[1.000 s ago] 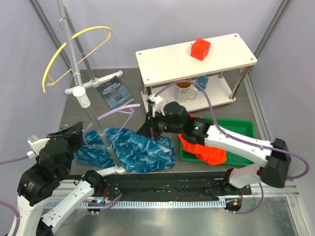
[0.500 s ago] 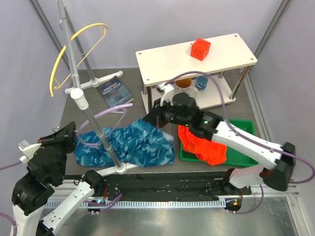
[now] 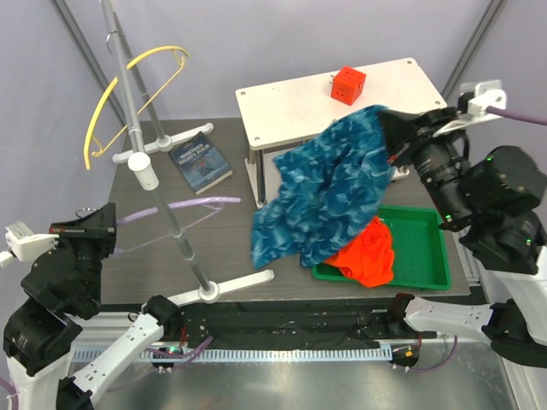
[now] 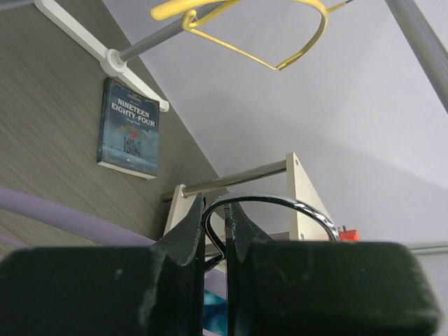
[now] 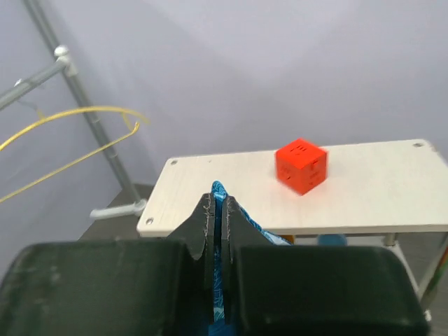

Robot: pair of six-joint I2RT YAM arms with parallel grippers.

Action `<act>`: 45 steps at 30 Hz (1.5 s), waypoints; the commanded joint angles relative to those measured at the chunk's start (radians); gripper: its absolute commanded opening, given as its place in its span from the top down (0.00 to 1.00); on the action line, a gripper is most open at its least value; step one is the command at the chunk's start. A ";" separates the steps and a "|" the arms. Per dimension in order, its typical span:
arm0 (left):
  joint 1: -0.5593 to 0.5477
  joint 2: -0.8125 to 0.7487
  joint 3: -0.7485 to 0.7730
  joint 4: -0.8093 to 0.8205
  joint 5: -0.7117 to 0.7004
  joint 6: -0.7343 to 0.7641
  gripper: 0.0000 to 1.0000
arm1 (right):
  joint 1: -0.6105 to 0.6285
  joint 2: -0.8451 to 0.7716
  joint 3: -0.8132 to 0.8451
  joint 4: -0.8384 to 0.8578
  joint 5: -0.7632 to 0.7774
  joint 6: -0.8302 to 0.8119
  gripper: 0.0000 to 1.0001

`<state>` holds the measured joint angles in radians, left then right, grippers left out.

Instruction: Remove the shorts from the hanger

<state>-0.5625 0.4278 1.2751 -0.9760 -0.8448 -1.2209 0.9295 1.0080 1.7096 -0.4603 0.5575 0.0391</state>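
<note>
Blue-teal shorts (image 3: 329,184) are off the hanger (image 3: 184,203) and hang in the air above and just left of the green tray (image 3: 419,248). They are pinched at one thin edge by the right end effector (image 5: 218,210), whose jaws are clamped on the cloth. Orange shorts (image 3: 367,256) lie bunched in the tray's left end. Main worry: the grip takes only a narrow fold, so I judge the cloth could slide out under its own weight. The lower hem hangs beyond the tray's left rim, so a drop here would likely land partly on the tabletop. The cloth also hangs in front of the white shelf (image 3: 291,107) behind the tray; a swing could snag a corner or disturb the red cube (image 3: 349,84). Right arm pose: raised high to the right of the tray, wrist turned left toward the shelf. Left arm is folded low, well left of the tray. The left end effector (image 4: 215,210) is closed on the hanger's chrome hook (image 4: 280,203).
</note>
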 commanded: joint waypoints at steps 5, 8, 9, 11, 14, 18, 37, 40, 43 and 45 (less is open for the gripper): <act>0.003 0.074 0.033 0.074 0.036 0.208 1.00 | 0.002 0.112 0.425 0.101 0.283 -0.491 0.99; 0.003 0.071 0.026 0.059 0.044 0.212 1.00 | 0.002 0.135 0.499 0.152 0.324 -0.670 0.99; 0.003 0.072 0.026 0.057 0.046 0.210 1.00 | 0.002 0.133 0.505 0.160 0.331 -0.700 0.99; 0.003 0.069 0.024 0.054 0.050 0.215 1.00 | 0.002 0.103 0.496 0.190 0.346 -0.770 0.99; 0.003 0.077 0.027 0.057 0.059 0.227 1.00 | 0.023 0.045 0.449 0.255 0.399 -0.838 0.99; 0.003 0.092 0.040 0.054 0.067 0.239 1.00 | 0.118 -0.029 0.389 0.360 0.495 -0.967 0.99; 0.003 0.120 0.047 0.046 0.115 0.218 1.00 | 0.491 -0.177 -0.177 0.875 0.553 -1.061 0.99; 0.003 0.123 0.047 0.042 0.125 0.215 1.00 | 0.511 -0.137 -0.211 0.928 0.512 -1.047 0.99; 0.003 0.123 0.046 0.036 0.131 0.204 1.00 | 0.509 -0.059 -0.208 0.897 0.501 -1.042 0.99; 0.001 0.121 0.046 0.028 0.135 0.198 1.00 | 0.502 -0.031 -0.226 0.894 0.499 -1.061 0.99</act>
<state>-0.5625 0.5350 1.2999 -0.9649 -0.7303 -0.9981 1.4334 0.9226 1.4879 0.3397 1.1133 -0.9947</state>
